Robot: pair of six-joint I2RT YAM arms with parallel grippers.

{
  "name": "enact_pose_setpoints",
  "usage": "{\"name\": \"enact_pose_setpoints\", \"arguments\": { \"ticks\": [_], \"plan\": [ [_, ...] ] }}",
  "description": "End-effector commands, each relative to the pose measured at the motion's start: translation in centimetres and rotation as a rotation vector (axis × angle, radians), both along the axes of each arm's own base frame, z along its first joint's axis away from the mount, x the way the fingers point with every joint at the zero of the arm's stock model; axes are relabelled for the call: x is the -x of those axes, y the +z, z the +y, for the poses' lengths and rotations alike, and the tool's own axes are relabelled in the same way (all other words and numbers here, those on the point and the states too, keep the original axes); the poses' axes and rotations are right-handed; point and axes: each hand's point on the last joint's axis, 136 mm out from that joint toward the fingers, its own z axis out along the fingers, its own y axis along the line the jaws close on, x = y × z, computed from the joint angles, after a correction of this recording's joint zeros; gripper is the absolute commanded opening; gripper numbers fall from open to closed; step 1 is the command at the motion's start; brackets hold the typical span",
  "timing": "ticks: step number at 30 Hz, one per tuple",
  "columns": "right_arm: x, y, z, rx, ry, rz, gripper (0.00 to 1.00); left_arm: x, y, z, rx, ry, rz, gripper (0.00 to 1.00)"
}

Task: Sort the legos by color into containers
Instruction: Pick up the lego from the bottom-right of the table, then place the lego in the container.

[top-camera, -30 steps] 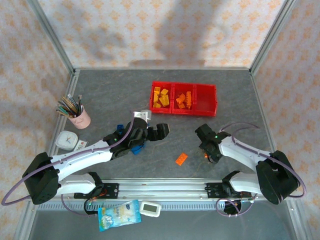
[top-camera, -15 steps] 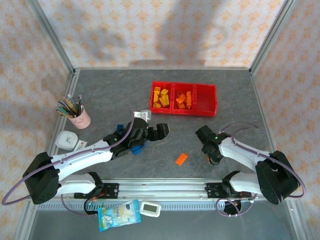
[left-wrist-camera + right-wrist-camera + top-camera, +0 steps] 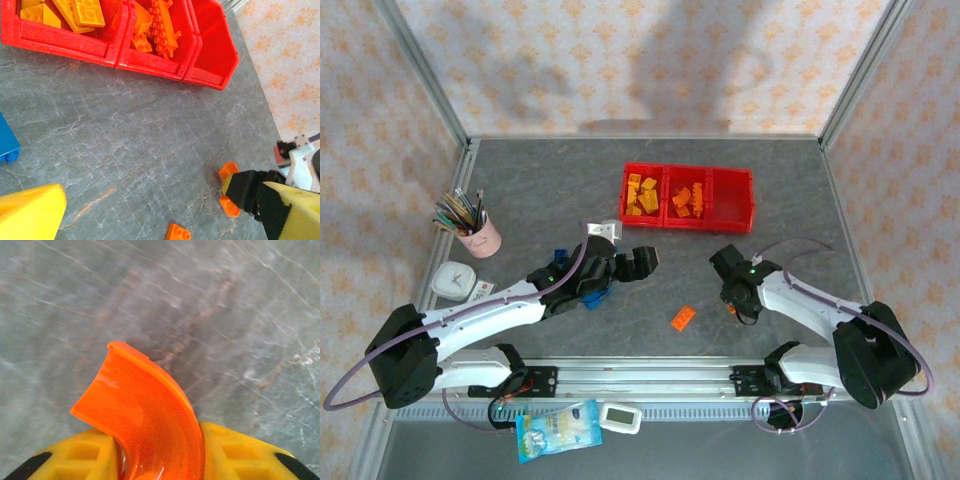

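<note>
Two grippers, two different states. Your right gripper (image 3: 734, 298) is clamped on an orange curved arc (image 3: 145, 425). In the right wrist view its yellow fingers (image 3: 90, 457) sit either side of the arc's base, and the free end curls out toward 11 o'clock over the grey table (image 3: 240, 315). You can't tell from that view whether the arc touches the surface. From the top, a sliver of orange shows at the gripper's 6 o'clock edge. A loose orange brick (image 3: 683, 318) lies flat on the table at 8 o'clock from that gripper, near but apart. The containers (image 3: 688, 225) sit at 11 o'clock, well apart. The left bin holds yellow legos (image 3: 641, 195) and the middle bin holds orange legos (image 3: 688, 200). Your left gripper (image 3: 643, 262) is at 9 o'clock from the right one. Its fingers (image 3: 30, 212) are spread wide with bare table between them. Blue legos (image 3: 588, 296) lie at its 8 o'clock, partly under the left arm, and one blue edge shows at the left wrist view's 9 o'clock border. A pink pencil cup (image 3: 480, 236) stands further out at 9 o'clock.
</note>
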Motion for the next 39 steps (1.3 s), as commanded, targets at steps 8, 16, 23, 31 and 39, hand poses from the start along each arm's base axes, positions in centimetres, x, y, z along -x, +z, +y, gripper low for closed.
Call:
{"name": "enact_pose_setpoints", "arguments": {
  "ticks": [8,16,23,31,39],
  "plan": [
    [-9.3,8.4,4.0,0.035,0.178,-0.221,0.39,-2.0,2.6,3.4,0.024,0.096,-0.036,0.99],
    [-19.0,11.8,8.7,0.097,0.335,-0.301,0.39,-3.6,3.5,5.8,0.004,0.147,-0.04,0.99],
    [-26.2,10.3,10.3,0.098,0.395,-0.314,0.39,-4.2,3.7,6.8,0.013,0.18,-0.04,0.99],
    [-30.0,9.5,11.6,0.117,0.437,-0.312,0.48,-4.5,3.9,7.1,0.007,0.189,-0.044,0.99],
    [-27.1,12.8,11.1,0.12,0.452,-0.362,0.57,-4.4,4.3,7.1,-0.001,0.177,-0.053,0.99]
  ]
}}
